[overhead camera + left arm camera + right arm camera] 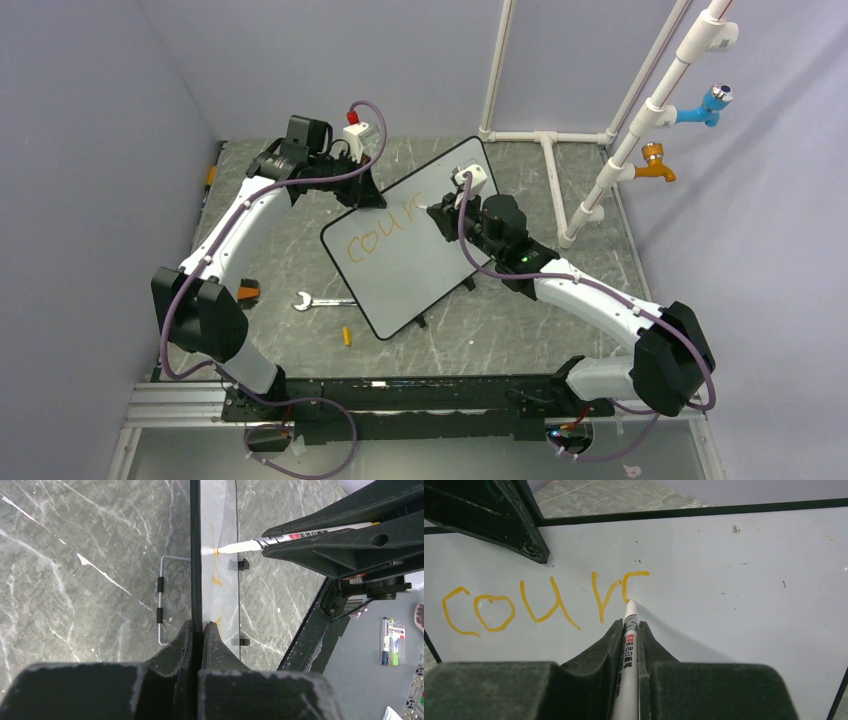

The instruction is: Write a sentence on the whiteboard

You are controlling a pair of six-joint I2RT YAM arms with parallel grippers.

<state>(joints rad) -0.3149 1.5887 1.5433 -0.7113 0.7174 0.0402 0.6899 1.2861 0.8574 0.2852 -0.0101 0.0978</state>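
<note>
left gripper [199, 626] clamped on the whiteboard [410, 278] edge, right gripper [628, 626] pinching a marker [628, 652], tip touching the orange sentence [544, 602], "cour".

Whiteboard [400, 270] across mid worktop [520, 330].
Open strip near-right; wrench [318, 301], yellow stub [347, 336] littering near-left; pipe frame [553, 180] closing far right; left claw [366, 196] clamped on far edge, right claw [441, 214] with marker [629, 655] touching face.
</note>
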